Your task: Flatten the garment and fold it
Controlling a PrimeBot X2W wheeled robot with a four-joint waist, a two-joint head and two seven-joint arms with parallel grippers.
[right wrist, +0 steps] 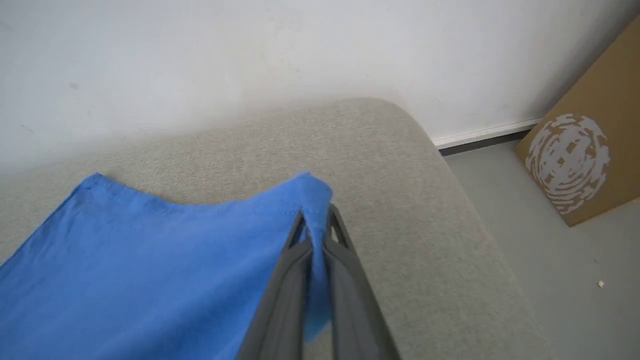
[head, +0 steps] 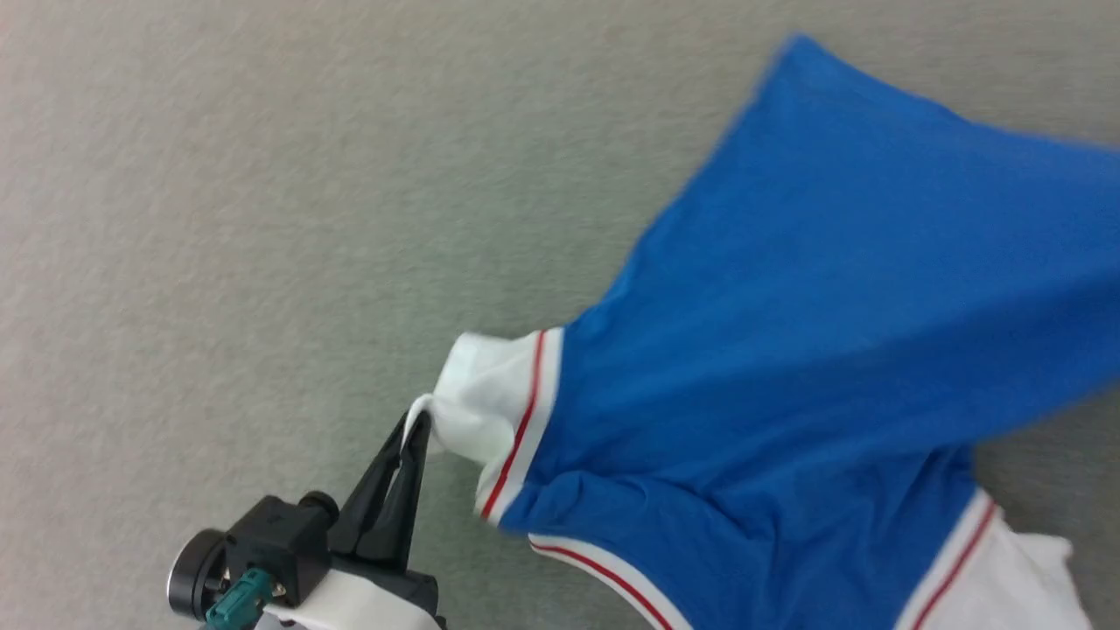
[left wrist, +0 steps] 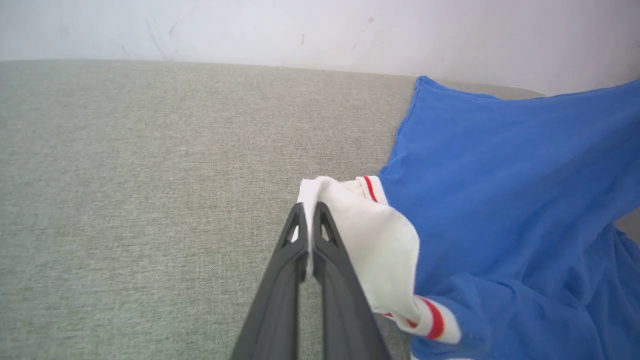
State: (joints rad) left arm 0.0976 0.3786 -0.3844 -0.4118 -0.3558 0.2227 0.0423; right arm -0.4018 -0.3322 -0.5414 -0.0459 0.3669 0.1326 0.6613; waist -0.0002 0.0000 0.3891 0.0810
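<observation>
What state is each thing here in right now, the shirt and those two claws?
shirt: unfolded, rumpled, pulled between both grippers.
left gripper: shut on the shirt's white sleeve.
right gripper: shut on a blue corner of the shirt.

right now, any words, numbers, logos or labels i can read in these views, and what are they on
No words or numbers can be read.
jersey shirt: the side facing the cameras is plain blue cloth with red-and-white striped trim, with no readable lettering or number.
cardboard panel: it carries a whitish round swirl mark, which is a pattern with no letters to read.
</observation>
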